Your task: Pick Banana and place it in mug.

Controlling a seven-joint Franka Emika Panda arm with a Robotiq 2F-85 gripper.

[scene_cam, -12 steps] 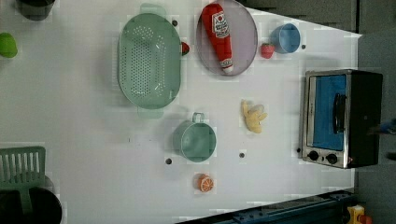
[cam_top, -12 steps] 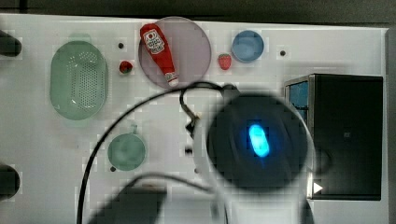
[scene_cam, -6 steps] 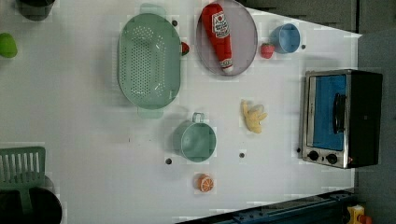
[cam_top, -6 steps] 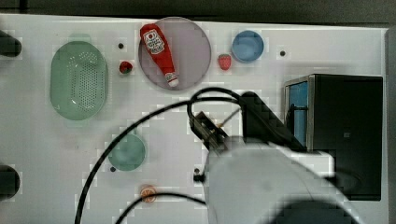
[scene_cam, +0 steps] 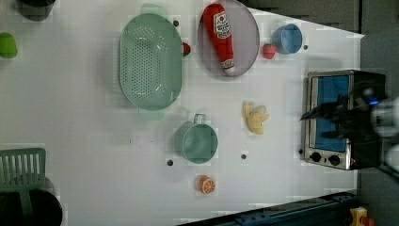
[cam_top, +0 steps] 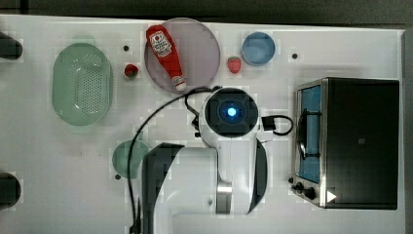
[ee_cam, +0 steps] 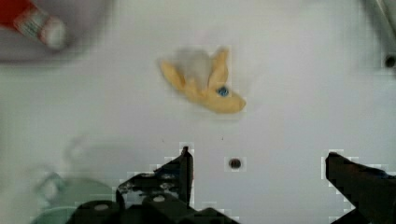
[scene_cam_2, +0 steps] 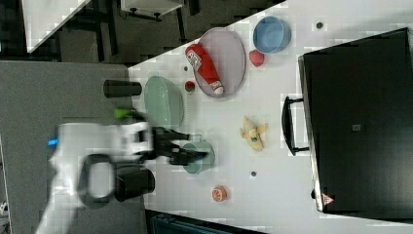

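Note:
The banana [ee_cam: 203,81] is a yellow, partly peeled toy lying on the white table, with nothing touching it. My gripper [ee_cam: 259,163] hangs above the table a little short of it, open, its two dark fingers [ee_cam: 184,163] wide apart with nothing between them. The left view has the banana [scene_cam: 255,117] to the right of the teal-green mug [scene_cam: 196,141], which stands upright with its handle stub toward the colander. In the right view the banana [scene_cam_2: 253,132] lies between the mug [scene_cam_2: 199,158] and the oven. The arm's wrist [cam_top: 231,112] covers the banana in the top view, and the mug [cam_top: 127,157] peeks out beside the arm.
A pale green colander [scene_cam: 150,61], a purple plate [scene_cam: 244,52] with a ketchup bottle [scene_cam: 220,35], a light-blue cup [scene_cam: 288,38] and a strawberry [scene_cam: 268,50] line the far side. A toaster oven [scene_cam: 339,117] stands on the left view's right. An orange slice [scene_cam: 206,184] lies near the mug.
In the top view the arm has swung from a close blur to a steady stand over the banana's spot. In the left view it has come in at the right edge.

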